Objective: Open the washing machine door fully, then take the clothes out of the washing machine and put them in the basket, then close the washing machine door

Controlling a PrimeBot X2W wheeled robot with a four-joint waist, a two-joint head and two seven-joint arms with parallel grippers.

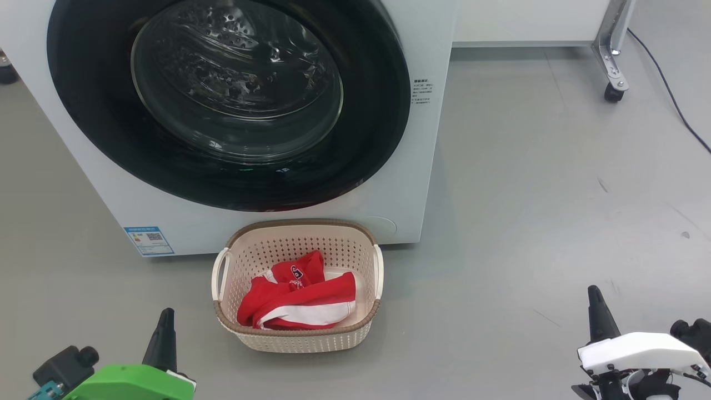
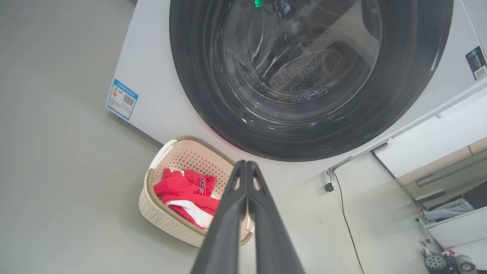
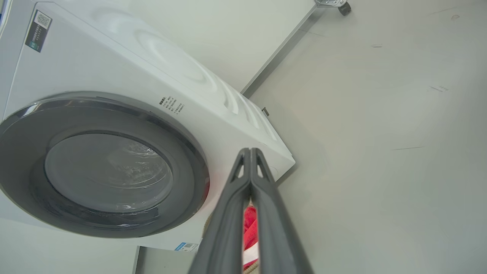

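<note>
Hovering low at the bottom corners of the head view, the left gripper (image 1: 166,321) and the right gripper (image 1: 595,295) each show as one dark spike pointing up the picture, well apart from everything else on the grey floor (image 1: 527,222). The wrist views settle what that angle leaves unclear: the left arm's fingers (image 2: 228,213) are pressed flat together with nothing between them, and the right arm's fingers (image 3: 228,217) likewise meet at the tips, empty. From the head camera the washing machine door (image 1: 233,94) lies closed against the front of the washing machine (image 1: 183,230), its glass bowl giving a look at the perforated drum (image 1: 222,33) behind. The basket (image 1: 303,223) stands on the floor just in front of the machine, below the door, and the clothes (image 1: 297,300) lie bunched inside it, red with a white stripe and a small badge facing up. A blue label sticker (image 1: 149,240) sits on the machine's lower front corner, on the robot's left of the basket. The left wrist view adds a low look up at the door, with the closed fingertips overlapping the basket's far right corner in the picture. The right wrist view adds the machine's white side panel (image 3: 179,72) with its pressed rings, shows the door lying flush from an angle, and lets a sliver of red cloth show through the slit lower down between its fingers. Beyond the machine, the head view takes in a caster (image 1: 612,93) and a dark cable (image 1: 666,89) on the floor.
</note>
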